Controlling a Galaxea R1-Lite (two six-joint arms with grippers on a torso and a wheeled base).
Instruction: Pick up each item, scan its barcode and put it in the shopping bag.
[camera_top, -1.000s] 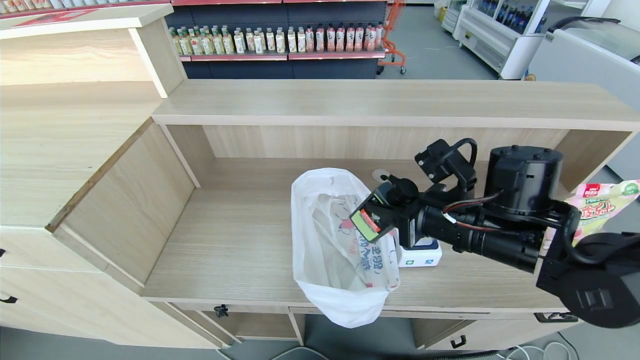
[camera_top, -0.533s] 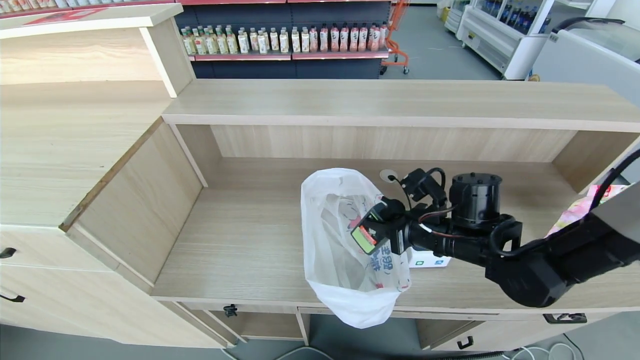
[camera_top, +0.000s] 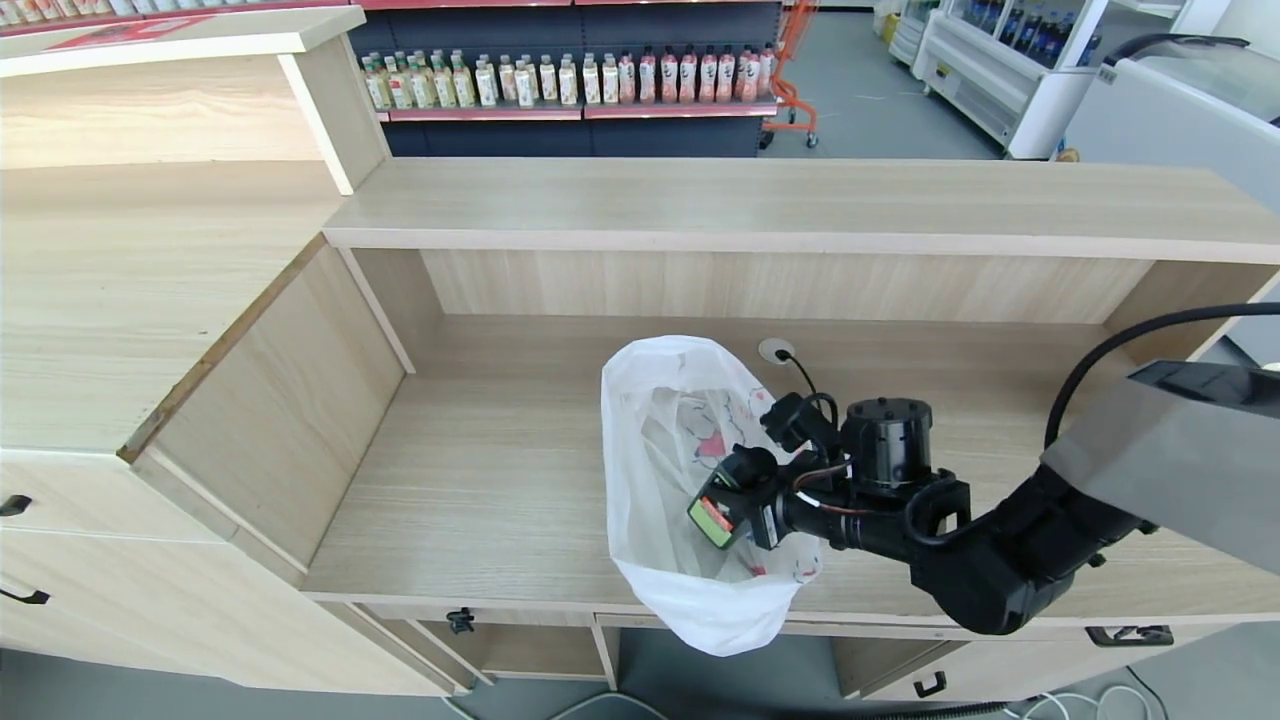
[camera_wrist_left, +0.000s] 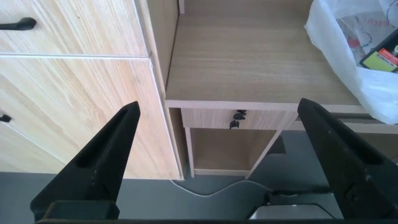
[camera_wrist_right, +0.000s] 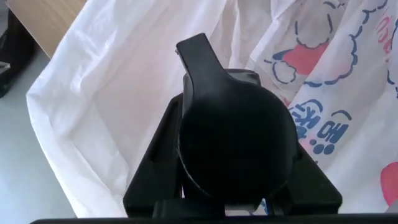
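A white shopping bag (camera_top: 660, 420) stands open on the lower wooden counter (camera_top: 480, 480), its base hanging over the front edge. My right gripper (camera_top: 735, 500) is inside the bag's mouth, shut on a black item with a green and red label (camera_top: 716, 519). In the right wrist view the black item (camera_wrist_right: 233, 140) hides the fingers, with the printed bag (camera_wrist_right: 112, 93) all around it. My left gripper (camera_wrist_left: 219, 106) hangs open higher than the counter top, out past its front edge, facing the drawers; the bag (camera_wrist_left: 367, 68) and the item (camera_wrist_left: 380, 59) show beyond it.
A raised wooden ledge (camera_top: 800, 200) runs behind the counter, with side panels at both ends. A cable comes out of a round grommet (camera_top: 776, 350) behind the bag. Drawers with black handles (camera_wrist_left: 18, 25) sit left of the counter. Shop shelves with bottles (camera_top: 570, 80) stand far behind.
My right arm has come down and towards the front, taking the black item from above the bag's rim into its mouth. The head camera shifted slightly early on.
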